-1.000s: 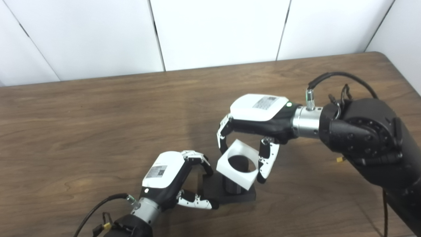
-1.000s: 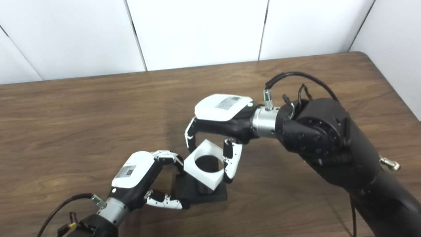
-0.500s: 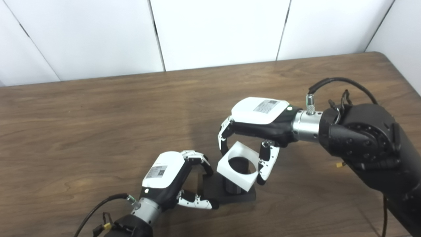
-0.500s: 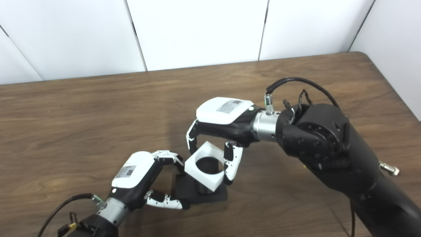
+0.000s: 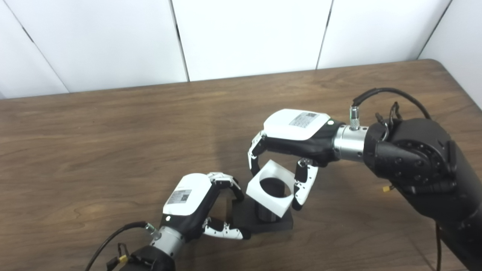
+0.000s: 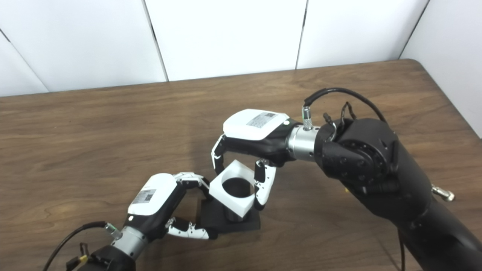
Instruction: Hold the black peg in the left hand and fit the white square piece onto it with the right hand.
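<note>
Gripping a white square plastic piece with a round hole [image 5: 270,188] between fingers and thumb, the robot's right hand [image 5: 292,141] holds it tilted over the upright black cylindrical peg [image 5: 266,215], whose top shows dark through the hole. The peg stands on a flat black square base [image 5: 280,223] resting on the brown wood-grain table [image 5: 113,143]. At 9 o'clock of the base, the left hand [image 5: 199,205] clasps its near-left edge, fingers [image 5: 229,183] curled over the far side and thumb [image 5: 226,231] pressed along the near side. The white piece sits with its left corner just beside the left hand's fingertips. Its lower edge hangs above the base, not flat on it. White wall panels [image 5: 244,34] stand behind the table at 12 o'clock.
</note>
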Robot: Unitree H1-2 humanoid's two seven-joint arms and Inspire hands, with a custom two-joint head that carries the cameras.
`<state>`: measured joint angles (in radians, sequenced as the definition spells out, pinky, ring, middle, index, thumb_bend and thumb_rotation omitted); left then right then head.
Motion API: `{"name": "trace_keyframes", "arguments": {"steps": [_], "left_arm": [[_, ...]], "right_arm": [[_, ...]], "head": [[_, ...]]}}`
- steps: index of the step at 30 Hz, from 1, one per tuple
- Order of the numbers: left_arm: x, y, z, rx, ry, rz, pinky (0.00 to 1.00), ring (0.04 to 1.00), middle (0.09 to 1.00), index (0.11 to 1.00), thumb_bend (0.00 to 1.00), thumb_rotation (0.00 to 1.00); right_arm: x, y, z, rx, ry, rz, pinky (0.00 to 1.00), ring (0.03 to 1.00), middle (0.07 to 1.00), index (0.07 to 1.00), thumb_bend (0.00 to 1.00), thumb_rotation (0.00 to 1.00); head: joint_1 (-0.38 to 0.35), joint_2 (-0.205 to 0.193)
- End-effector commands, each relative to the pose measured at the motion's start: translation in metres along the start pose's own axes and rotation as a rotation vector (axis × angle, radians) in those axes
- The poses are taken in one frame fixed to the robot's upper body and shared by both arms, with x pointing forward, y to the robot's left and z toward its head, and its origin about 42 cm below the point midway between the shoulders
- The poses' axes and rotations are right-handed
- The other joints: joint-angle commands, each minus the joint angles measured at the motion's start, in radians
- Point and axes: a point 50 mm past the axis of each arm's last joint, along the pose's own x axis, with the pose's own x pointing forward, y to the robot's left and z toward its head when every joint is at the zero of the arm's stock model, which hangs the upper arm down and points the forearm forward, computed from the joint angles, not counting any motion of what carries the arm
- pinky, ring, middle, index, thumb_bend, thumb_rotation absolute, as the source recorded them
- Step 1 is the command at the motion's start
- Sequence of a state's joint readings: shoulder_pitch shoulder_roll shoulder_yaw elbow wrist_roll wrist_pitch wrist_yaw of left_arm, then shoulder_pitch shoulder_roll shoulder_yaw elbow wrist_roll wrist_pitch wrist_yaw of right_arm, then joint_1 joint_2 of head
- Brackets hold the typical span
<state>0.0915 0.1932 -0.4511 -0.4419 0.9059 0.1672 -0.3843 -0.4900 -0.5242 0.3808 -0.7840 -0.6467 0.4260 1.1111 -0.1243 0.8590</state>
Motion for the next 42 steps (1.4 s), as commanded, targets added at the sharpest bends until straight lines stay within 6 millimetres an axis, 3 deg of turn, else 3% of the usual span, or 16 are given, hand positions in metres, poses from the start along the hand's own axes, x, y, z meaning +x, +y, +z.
{"name": "trace_keyframes", "arguments": {"steps": [1, 15, 42], "left_arm": [[-0.005, -0.011, -0.008, 0.026, 0.049, -0.09, 0.83, 0.827, 0.764, 0.49, 0.51, 0.05], [-0.005, -0.01, -0.005, 0.029, 0.044, -0.091, 0.83, 0.824, 0.762, 0.49, 0.51, 0.05], [-0.004, -0.009, -0.003, 0.018, 0.045, -0.094, 0.83, 0.828, 0.764, 0.49, 0.51, 0.05]], "right_arm": [[-0.002, -0.008, 0.001, -0.04, -0.004, -0.062, 0.76, 0.826, 0.725, 0.483, 0.52, 0.13], [0.008, 0.011, 0.005, -0.045, -0.009, -0.052, 0.78, 0.824, 0.713, 0.483, 0.52, 0.13], [0.012, 0.017, -0.01, -0.015, 0.031, -0.055, 0.76, 0.821, 0.715, 0.483, 0.52, 0.13]], "head": [[-0.001, 0.001], [0.003, 0.005], [0.004, 0.013]]}}
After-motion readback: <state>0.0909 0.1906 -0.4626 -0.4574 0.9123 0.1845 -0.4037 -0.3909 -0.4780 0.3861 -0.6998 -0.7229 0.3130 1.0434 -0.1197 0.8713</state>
